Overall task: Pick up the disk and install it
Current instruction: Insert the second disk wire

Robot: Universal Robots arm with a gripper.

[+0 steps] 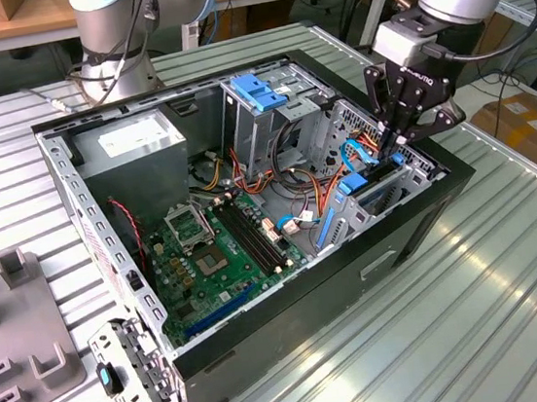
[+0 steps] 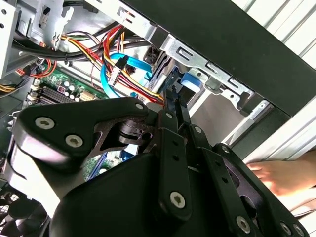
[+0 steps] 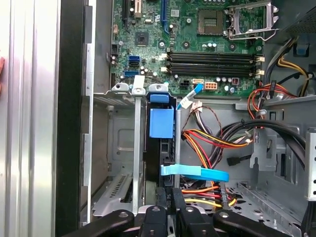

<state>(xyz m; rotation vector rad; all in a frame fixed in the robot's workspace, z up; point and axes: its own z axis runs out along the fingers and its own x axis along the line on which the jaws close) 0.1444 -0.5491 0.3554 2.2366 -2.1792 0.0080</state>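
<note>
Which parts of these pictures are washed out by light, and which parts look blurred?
In the first wrist view, the metal table beside the case is overexposed, nearly white. In the second wrist view, the gripper body is near the lens and soft, while a hand looks bright. In the exterior view, light is uneven, with glare on parts of the table.

An open black computer case lies on a ribbed metal table. Inside, a green motherboard sits beside a grey power supply, with red, yellow and orange cables bundled nearby.
</note>
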